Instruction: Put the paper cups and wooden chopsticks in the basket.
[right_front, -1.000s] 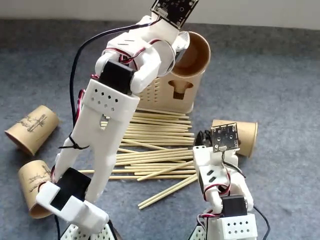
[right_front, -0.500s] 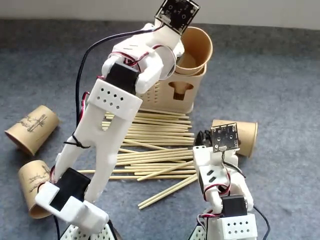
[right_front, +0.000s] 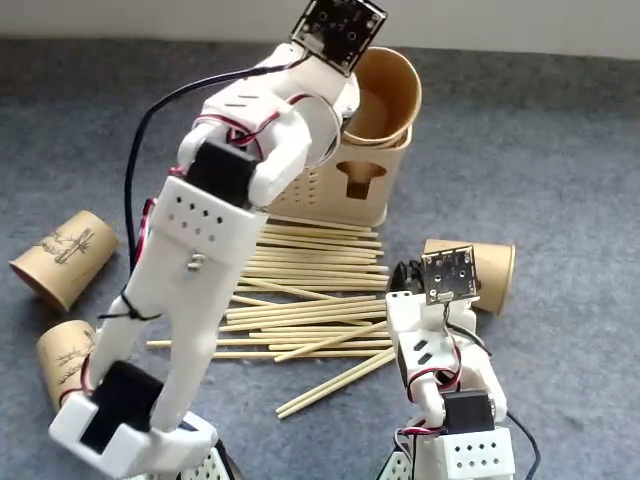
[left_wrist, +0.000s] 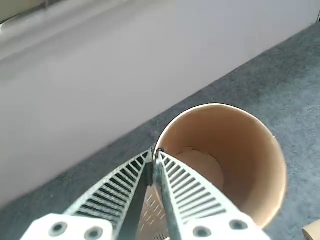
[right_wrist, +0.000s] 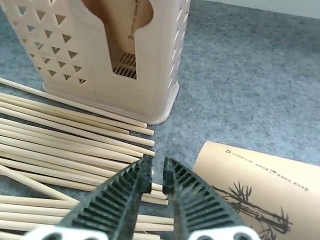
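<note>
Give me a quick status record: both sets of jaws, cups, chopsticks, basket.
Left jaws: shut on the rim of a paper cup, which is tilted with its base in the basket's top
Right jaws: slightly apart, empty, low over the chopsticks
Basket: upright, behind the chopsticks
Chopsticks: a pile lying flat on the carpet
Loose cups: one beside the right arm, two beside the left arm, all on their sides
</note>
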